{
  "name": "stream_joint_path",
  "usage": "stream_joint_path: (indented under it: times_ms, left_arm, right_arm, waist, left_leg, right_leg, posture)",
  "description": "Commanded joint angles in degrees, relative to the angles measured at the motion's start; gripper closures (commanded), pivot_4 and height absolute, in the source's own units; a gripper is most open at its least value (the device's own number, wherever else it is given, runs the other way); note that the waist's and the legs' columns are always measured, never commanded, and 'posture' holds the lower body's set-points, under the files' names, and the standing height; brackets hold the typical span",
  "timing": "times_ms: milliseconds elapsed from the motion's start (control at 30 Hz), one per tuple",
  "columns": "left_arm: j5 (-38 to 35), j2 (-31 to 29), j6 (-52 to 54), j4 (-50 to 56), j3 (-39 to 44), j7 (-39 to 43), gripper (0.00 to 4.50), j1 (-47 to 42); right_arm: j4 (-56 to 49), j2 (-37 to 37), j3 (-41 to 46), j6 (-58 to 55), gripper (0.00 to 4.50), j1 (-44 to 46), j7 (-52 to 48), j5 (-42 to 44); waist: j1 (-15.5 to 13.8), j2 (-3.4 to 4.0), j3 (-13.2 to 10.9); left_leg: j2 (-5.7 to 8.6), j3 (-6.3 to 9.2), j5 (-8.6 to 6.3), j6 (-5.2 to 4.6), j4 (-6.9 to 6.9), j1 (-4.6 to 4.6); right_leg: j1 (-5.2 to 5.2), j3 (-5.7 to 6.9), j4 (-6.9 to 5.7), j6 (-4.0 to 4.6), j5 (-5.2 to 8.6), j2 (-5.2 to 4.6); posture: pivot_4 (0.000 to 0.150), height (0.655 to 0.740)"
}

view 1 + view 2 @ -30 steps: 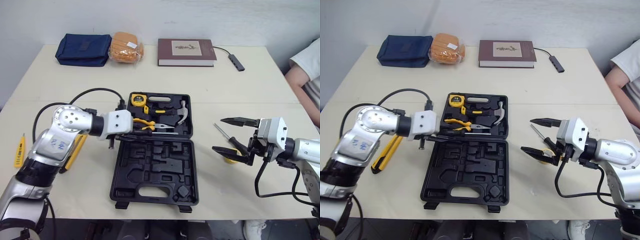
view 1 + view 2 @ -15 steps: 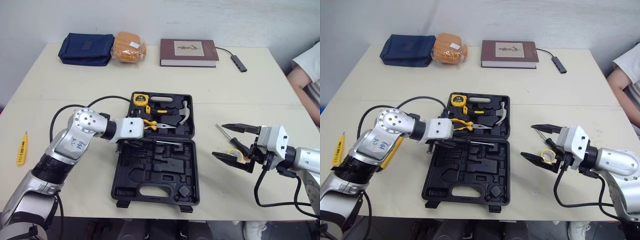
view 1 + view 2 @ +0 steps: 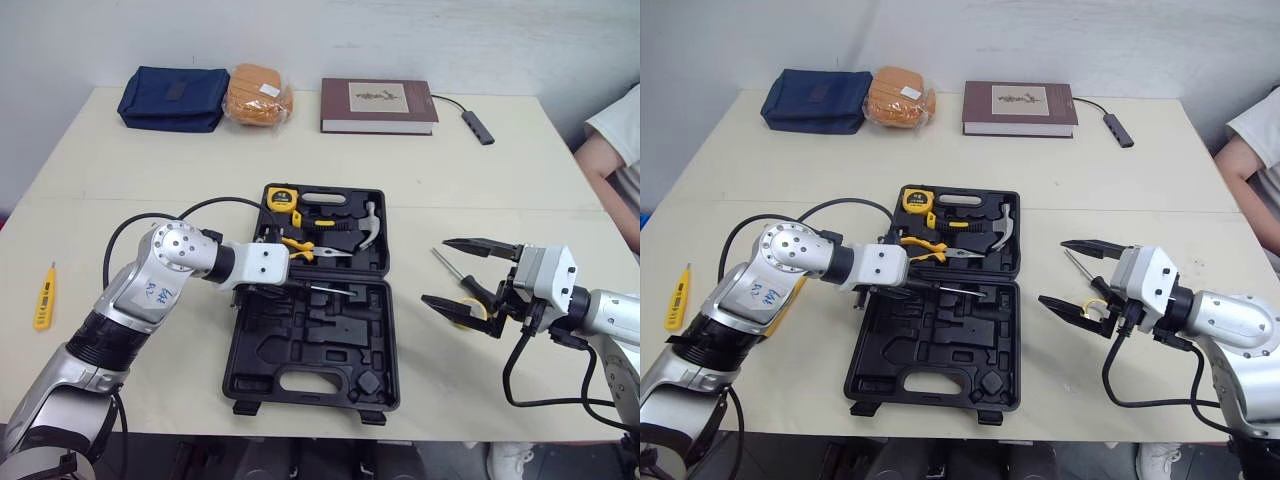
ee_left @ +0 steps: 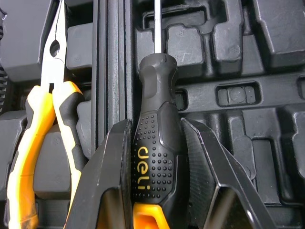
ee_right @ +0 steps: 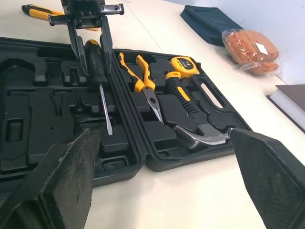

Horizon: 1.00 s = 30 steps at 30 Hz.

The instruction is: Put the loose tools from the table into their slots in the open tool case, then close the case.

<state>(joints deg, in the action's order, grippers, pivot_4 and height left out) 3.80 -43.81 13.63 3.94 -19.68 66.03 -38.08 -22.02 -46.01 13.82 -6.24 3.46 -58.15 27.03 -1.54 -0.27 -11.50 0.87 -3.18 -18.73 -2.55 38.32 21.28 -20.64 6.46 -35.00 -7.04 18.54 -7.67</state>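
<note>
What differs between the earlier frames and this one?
The left claw, shut on the black screwdriver, has lowered it toward the tool case's moulded tray near the hinge. The right claw is as before, open above the screwdriver on the table. The pliers have not moved.

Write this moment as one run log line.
left end effector: shut on screwdriver over open tool case | right end effector: open near second screwdriver on table
</note>
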Motion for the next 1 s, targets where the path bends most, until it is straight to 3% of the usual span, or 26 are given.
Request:
stream_joint_path:
  times_ms: [33,333,533,600,1000]
  left_arm:
    - [2.95,-0.08,-1.51,-0.96,-0.89,-0.84,3.61,-0.45]
    - [3.89,0.94,-5.83,-3.09,-1.41,-0.60,3.61,-0.73]
    - [2.83,1.55,-10.08,-3.14,0.42,-0.74,1.41,-1.47]
    - [2.44,1.49,-10.97,-2.72,0.79,-0.26,0.49,-1.61]
    - [-12.04,3.36,-12.52,-3.10,10.46,1.33,0.49,5.35]
  right_arm:
    - [-0.70,0.34,0.37,0.92,0.00,-0.10,0.21,0.16]
    - [-1.21,1.33,0.66,1.57,0.00,0.26,0.90,0.25]
    - [-1.23,1.77,0.38,1.71,0.00,0.28,0.71,-0.07]
    - [-1.22,1.80,0.47,1.75,0.00,0.30,0.66,0.01]
    - [-0.50,1.80,0.27,2.08,0.00,0.26,0.39,-0.05]
  waist:
    - [0.00,0.00,0.00]
    - [-0.06,0.00,0.00]
    - [0.03,0.01,0.01]
    - [0.04,0.01,0.01]
    - [-0.05,0.01,0.00]
  left_leg:
    - [0.00,0.00,0.00,0.00,0.01,-0.01]
    - [0.00,0.07,0.00,-0.01,0.13,-0.03]
    - [0.00,0.10,0.00,0.00,0.20,-0.01]
    - [0.00,0.09,0.00,0.00,0.19,0.00]
    - [-0.02,0.15,0.00,-0.01,0.31,0.04]
  right_leg:
    - [0.01,0.00,0.00,0.00,0.00,0.00]
    - [0.08,0.01,-0.07,0.01,0.00,-0.01]
    - [0.08,0.03,-0.08,0.01,0.00,-0.01]
    - [0.06,0.03,-0.06,0.01,0.00,0.00]
    - [0.07,0.05,-0.10,0.01,-0.01,-0.04]
  posture:
    - [0.150,0.7400]
    - [0.150,0.7400]
    - [0.150,0.7400]
    - [0.150,0.7400]
    - [0.150,0.7400]
